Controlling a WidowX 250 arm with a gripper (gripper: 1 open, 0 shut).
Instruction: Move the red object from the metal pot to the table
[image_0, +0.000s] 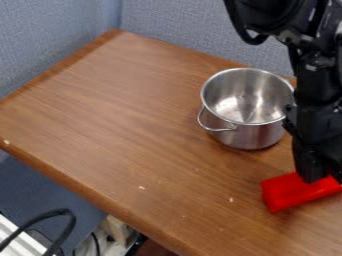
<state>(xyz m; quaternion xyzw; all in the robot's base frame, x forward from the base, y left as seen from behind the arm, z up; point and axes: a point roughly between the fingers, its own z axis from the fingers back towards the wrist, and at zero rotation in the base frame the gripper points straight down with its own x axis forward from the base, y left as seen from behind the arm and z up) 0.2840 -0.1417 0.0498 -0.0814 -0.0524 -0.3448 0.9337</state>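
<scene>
The red object (298, 191) is a bright oblong block lying low over the brown wooden table (120, 110), toward the right and outside the pot. My black gripper (317, 176) comes straight down onto the block's far end and is shut on it. Whether the block rests on the wood or hangs just above it I cannot tell. The metal pot (246, 107) stands behind and to the left of the block, shiny and with nothing visible inside.
A blue-grey wall runs behind the table. The table's rounded front edge (147, 226) passes well away from the block. Black cables (40, 228) lie on the floor below the front left.
</scene>
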